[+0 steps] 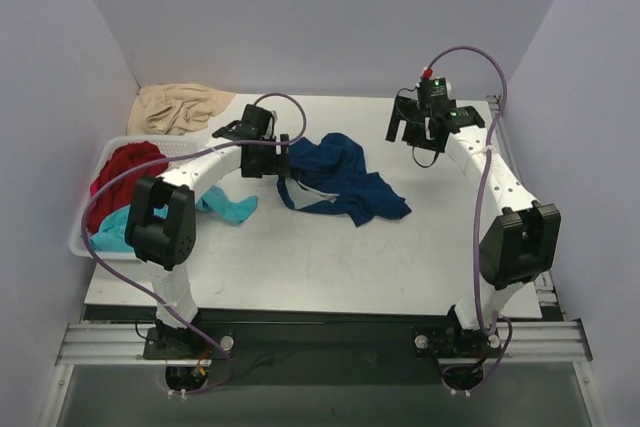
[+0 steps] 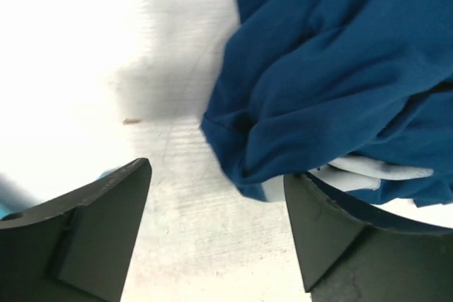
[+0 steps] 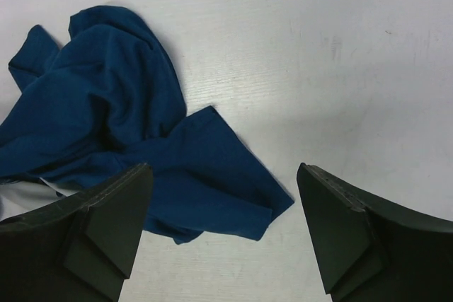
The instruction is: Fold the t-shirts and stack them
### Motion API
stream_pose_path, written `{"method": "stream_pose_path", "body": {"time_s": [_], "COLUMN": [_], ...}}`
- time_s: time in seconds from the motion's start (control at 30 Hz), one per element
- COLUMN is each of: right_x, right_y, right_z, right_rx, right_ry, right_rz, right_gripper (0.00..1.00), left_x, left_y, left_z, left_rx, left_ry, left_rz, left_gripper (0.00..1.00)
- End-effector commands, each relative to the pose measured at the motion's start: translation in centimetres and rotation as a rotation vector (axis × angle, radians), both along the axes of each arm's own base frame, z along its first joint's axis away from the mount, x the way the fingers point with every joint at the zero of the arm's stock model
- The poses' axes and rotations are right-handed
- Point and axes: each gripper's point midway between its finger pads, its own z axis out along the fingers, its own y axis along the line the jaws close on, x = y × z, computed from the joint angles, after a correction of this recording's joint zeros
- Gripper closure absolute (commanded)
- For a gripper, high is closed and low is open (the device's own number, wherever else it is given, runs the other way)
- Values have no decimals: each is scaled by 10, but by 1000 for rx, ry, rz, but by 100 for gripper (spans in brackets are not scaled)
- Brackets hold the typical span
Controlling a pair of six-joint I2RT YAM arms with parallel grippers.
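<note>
A navy blue t-shirt (image 1: pixel 345 182) lies crumpled in the middle of the table. My left gripper (image 1: pixel 285 179) is open and low at the shirt's left edge. In the left wrist view (image 2: pixel 216 171) bare table lies between the jaws, and the navy shirt (image 2: pixel 325 68) bunches against the right finger (image 2: pixel 333 238), with a pale patch showing. My right gripper (image 1: pixel 415 132) is open and empty, raised over the back right of the table. In its wrist view (image 3: pixel 224 167) it looks down on the navy shirt (image 3: pixel 106 125). A red t-shirt (image 1: pixel 120 172) and a turquoise one (image 1: pixel 225 205) are on the left.
A white basket (image 1: pixel 85 237) at the table's left edge holds the red shirt. The turquoise shirt spills from it onto the table. A beige cloth (image 1: pixel 180 107) lies at the back left corner. Walls close in the back and sides.
</note>
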Motion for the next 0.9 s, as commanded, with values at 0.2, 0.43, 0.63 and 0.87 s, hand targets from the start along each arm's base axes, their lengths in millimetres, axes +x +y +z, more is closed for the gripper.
{"method": "stream_pose_path", "body": {"time_s": [0.2, 0.43, 0.63, 0.87], "right_x": [-1, 0, 1, -2], "right_y": [24, 26, 25, 24], "right_z": [-20, -25, -24, -26], "right_rx": [26, 33, 29, 24], "right_ry": [61, 75, 71, 78], "right_rz": [62, 65, 63, 62], "right_gripper": [15, 16, 16, 16], "left_x": [-23, -46, -51, -55], "left_y": [67, 83, 73, 74], "left_z": [46, 15, -12, -36], "left_rx": [272, 307, 193, 196], "left_ry": [-45, 51, 108, 161], "left_rz": [117, 150, 156, 151], "left_gripper": [22, 44, 47, 45]}}
